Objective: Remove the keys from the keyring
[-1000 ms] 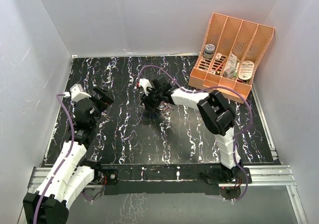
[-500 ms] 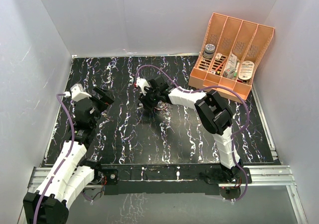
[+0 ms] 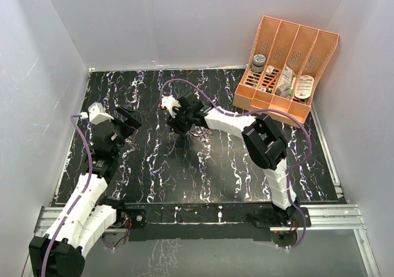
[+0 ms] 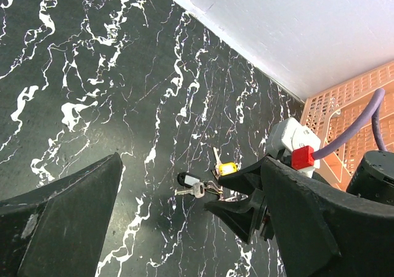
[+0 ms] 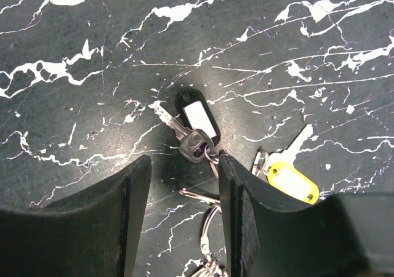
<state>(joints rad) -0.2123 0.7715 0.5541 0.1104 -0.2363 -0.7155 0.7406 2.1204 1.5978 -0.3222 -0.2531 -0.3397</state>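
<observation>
The keys lie in a small cluster on the black marble table (image 3: 184,178). One silvery key with a dark head (image 5: 188,138) lies beside a black tag (image 5: 198,118). Another silver key carries a yellow tag (image 5: 292,181). The thin wire keyring (image 5: 205,231) lies between the fingers of my right gripper (image 5: 184,166), which is open and low over it. In the top view the right gripper (image 3: 180,120) hides most of the cluster (image 3: 197,131). My left gripper (image 3: 126,122) is open and empty, well left of the keys (image 4: 197,188).
An orange divided organizer (image 3: 286,68) with a grey-lidded jar and small items stands at the back right. White walls close in the table on the left, back and right. A purple cable (image 3: 184,85) arcs over the right arm.
My right gripper has shifted a little to the left and back over the keys. The left arm has not moved.
</observation>
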